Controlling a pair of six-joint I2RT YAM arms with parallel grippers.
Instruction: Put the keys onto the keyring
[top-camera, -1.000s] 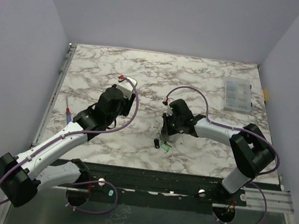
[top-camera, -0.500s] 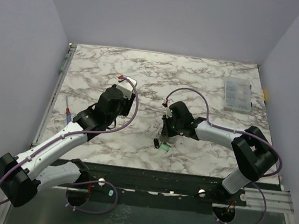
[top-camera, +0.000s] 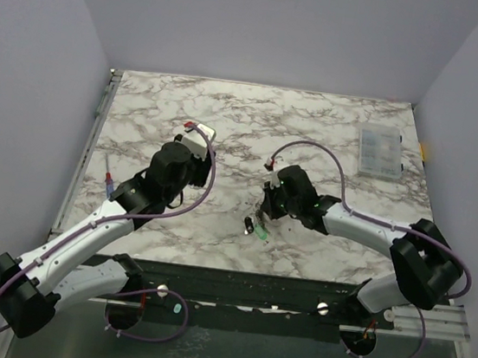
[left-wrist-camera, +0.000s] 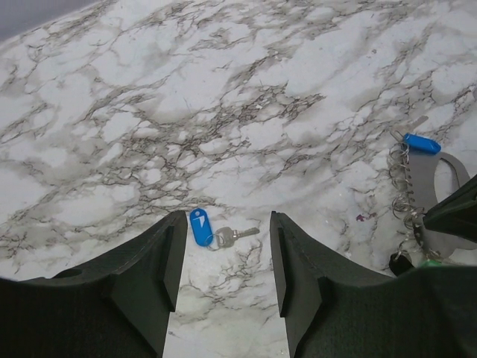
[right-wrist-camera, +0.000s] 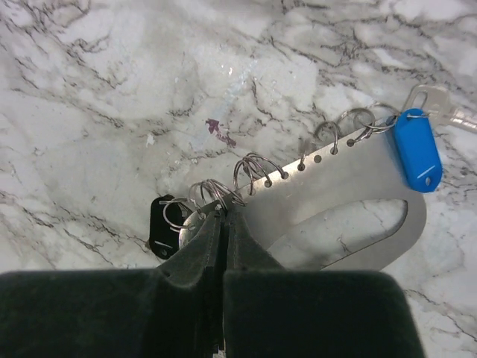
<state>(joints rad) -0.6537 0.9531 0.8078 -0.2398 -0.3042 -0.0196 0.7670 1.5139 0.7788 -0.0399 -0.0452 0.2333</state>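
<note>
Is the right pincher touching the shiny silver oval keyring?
Touching. The right wrist view shows the right gripper shut tight, pinching the edge of the silvery oval metal keyring.

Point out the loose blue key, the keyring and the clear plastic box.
loose blue key [left-wrist-camera: 200, 226]: left wrist view, blue plastic head.
keyring [right-wrist-camera: 350, 185]: right wrist view, flat metal band.
clear plastic box [top-camera: 379, 153]: top external view, lid centre.
</note>
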